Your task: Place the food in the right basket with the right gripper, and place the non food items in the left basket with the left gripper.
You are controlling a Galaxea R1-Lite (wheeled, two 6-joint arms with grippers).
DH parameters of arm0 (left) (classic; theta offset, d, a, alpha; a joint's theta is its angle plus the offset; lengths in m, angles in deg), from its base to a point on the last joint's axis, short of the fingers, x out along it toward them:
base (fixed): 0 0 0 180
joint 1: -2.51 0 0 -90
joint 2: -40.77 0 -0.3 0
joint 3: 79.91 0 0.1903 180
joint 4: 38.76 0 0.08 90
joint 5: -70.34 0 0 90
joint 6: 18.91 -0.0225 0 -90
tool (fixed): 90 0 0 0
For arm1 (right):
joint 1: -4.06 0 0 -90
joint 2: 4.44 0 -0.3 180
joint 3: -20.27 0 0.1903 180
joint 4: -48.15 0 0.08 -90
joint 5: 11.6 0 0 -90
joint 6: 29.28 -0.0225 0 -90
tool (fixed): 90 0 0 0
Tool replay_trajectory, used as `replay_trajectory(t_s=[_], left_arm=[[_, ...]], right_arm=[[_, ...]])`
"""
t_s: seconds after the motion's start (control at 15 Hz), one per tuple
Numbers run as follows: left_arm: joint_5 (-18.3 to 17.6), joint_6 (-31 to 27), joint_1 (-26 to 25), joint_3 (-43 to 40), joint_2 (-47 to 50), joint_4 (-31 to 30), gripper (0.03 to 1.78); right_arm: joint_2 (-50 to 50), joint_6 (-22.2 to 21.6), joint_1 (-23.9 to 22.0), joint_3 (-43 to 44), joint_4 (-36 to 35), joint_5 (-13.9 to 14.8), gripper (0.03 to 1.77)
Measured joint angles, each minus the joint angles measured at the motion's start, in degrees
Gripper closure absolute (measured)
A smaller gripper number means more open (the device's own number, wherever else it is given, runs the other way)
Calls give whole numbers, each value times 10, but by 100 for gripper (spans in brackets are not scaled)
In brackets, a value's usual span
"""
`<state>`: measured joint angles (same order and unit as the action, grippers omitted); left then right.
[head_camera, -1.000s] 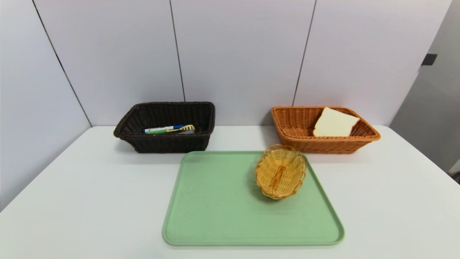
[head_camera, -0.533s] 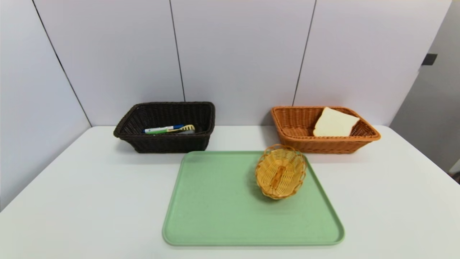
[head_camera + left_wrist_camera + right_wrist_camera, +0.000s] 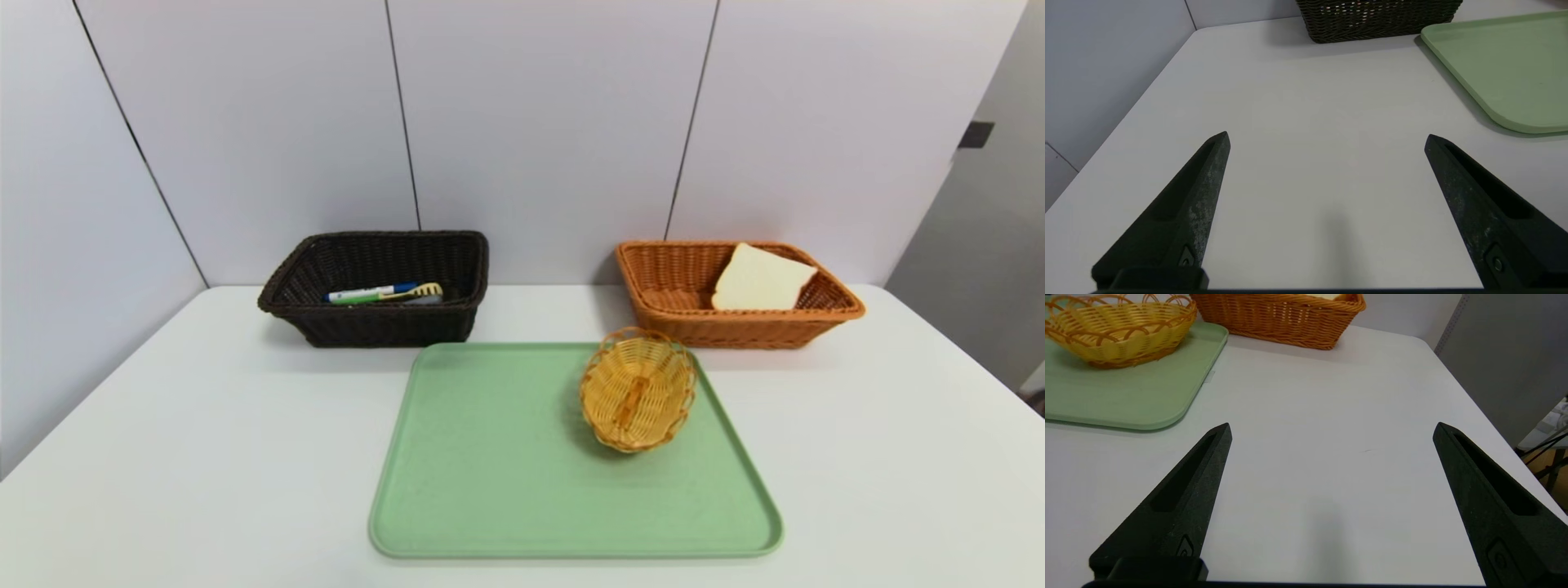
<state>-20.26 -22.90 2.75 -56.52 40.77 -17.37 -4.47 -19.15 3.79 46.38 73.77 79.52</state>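
Note:
At the back left stands the dark brown left basket (image 3: 286,286), holding a marker pen (image 3: 371,293) and a yellow comb (image 3: 420,291). The orange right basket (image 3: 653,282) at the back right holds a slice of bread (image 3: 759,280) leaning on its wall. A small yellow wicker basket (image 3: 638,389) sits empty on the green tray (image 3: 490,457). My left gripper (image 3: 1327,136) hovers open over bare table near the front left, with nothing between its fingers. My right gripper (image 3: 1332,426) hovers open over bare table at the front right, also empty. Neither arm shows in the head view.
The white table (image 3: 204,425) is bounded by grey wall panels at the back and left. Its right edge (image 3: 1490,416) drops off beside my right gripper. In the wrist views the tray corner (image 3: 1515,118) and the small wicker basket (image 3: 1118,330) lie ahead.

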Motion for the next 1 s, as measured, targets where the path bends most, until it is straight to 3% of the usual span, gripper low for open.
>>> replay_trajectory(t_s=[0.13,0.27,0.47,1.0], left_arm=[[1,0,0,0,0,0,12],[1,1,0,0,0,-1,12],[1,0,0,0,0,-1,12],[1,1,0,0,0,-1,12]], right_arm=[[0,-9,0,-12,-28,-10,10],[0,-19,0,-23,-20,-38,10],[0,-48,1,-27,-20,-32,10],[0,-49,1,-27,-20,-31,10]])
